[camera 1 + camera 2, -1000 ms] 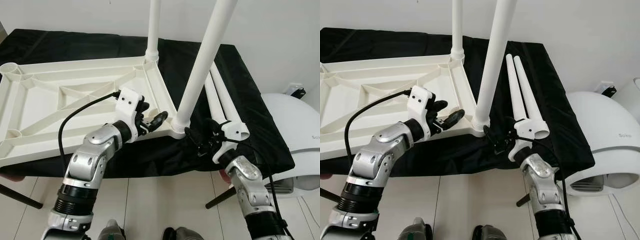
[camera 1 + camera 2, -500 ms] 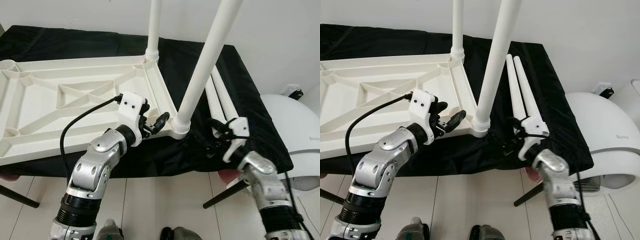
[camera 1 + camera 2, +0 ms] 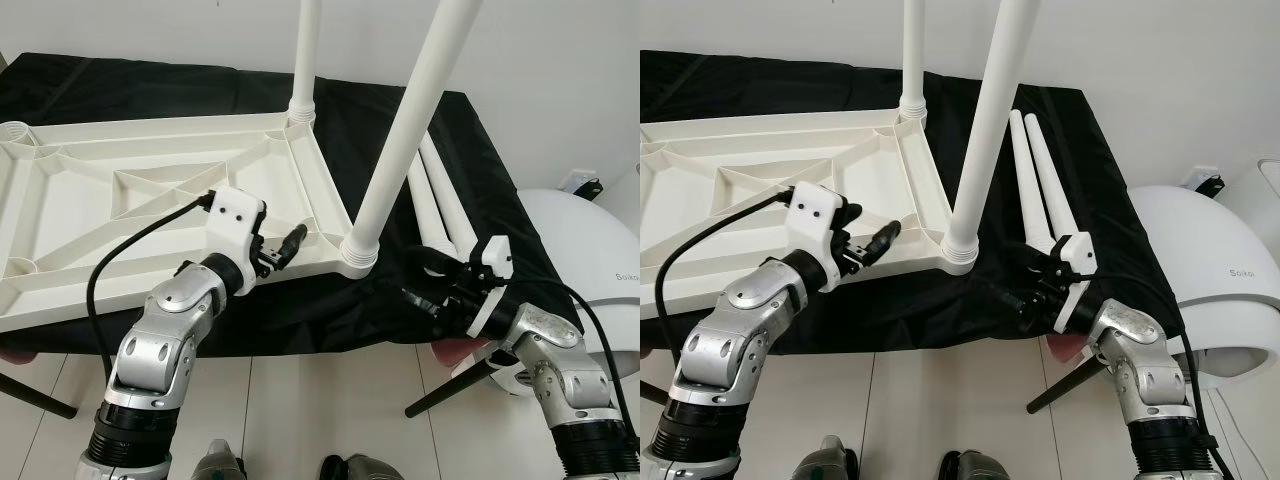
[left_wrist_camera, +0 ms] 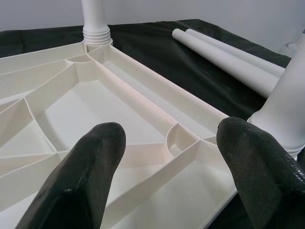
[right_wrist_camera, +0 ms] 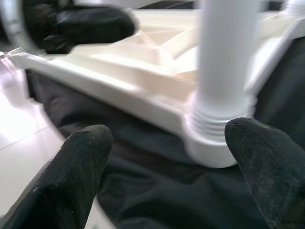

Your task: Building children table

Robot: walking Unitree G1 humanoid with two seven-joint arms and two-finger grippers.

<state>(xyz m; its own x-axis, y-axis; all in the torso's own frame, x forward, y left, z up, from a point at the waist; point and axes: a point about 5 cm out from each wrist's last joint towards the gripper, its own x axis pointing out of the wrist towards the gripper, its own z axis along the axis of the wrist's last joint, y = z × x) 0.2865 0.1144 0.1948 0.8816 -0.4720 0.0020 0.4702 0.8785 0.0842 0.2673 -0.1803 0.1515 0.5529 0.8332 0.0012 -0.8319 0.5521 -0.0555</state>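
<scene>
The white tabletop [image 3: 150, 200] lies upside down on a black-clothed table. Two white legs stand screwed into its right corners, the far leg [image 3: 305, 60] and the near leg [image 3: 400, 140]. Two loose legs [image 3: 440, 195] lie side by side on the cloth to the right. My left gripper [image 3: 282, 248] is open over the tabletop's near rim, just left of the near leg's base; its fingers [image 4: 81, 176] frame the ribs. My right gripper [image 3: 420, 282] is open and empty at the table's front edge, right of that base [image 5: 217, 119].
An empty leg socket shows at the tabletop's far left corner [image 3: 18, 132]. A white rounded appliance [image 3: 590, 260] stands on the floor at right. The black table's slanted leg [image 3: 450, 385] crosses the tiled floor [image 3: 320, 410] under my right arm.
My right gripper has turned, with its forearm swung outward. My left gripper has slid a little left along the near rim.
</scene>
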